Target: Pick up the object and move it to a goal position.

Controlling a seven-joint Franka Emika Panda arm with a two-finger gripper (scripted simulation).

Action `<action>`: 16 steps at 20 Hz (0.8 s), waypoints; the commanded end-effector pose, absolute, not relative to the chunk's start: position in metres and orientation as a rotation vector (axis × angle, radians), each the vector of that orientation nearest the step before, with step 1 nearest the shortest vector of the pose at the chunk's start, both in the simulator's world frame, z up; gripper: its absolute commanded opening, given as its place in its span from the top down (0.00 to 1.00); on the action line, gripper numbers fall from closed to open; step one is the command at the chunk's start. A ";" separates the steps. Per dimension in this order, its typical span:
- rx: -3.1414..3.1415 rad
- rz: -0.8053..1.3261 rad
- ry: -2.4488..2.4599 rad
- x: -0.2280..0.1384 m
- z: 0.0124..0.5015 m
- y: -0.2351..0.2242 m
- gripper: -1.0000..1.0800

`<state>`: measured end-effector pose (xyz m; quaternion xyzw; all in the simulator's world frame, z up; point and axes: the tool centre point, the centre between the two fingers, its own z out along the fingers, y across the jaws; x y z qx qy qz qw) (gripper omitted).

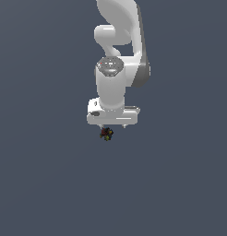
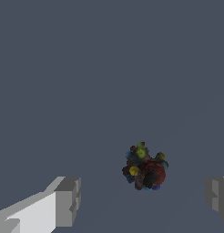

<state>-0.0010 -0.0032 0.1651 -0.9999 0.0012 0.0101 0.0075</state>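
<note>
One small object, a lumpy cluster of red, yellow, green and dark blobs, lies alone on the plain grey-blue ground, and nothing yet has hold of it. In the wrist view it sits between the two grey fingertips, about as near to one of them as to the other, with bare ground showing on both sides, so neither pad touches it. The gripper stands with its jaws spread wide, far wider than the cluster they bracket. In the exterior view the object shows just below the white hand of the gripper, a little toward the exterior view's left of the hand's middle, and it is tiny against the arm that reaches down over it from the far side of the scene. How high the fingertips hang above the ground cannot be read from either view. No marker for a goal shows in either picture, so where the object must end up cannot be told. As a judgement, the task is at its early stage: the approach to the object is still under way, while the closing of the jaws, the lift and the carry to the goal are all left. Because the cluster lies roughly midway between the fingers, neither pad would clearly meet it first as the jaws close.
</note>
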 end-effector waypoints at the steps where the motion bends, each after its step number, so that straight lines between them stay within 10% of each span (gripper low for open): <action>1: -3.126 0.032 0.004 -0.001 0.165 -0.003 0.04; 16: -3.143 -0.051 0.048 0.011 0.182 -0.029 0.04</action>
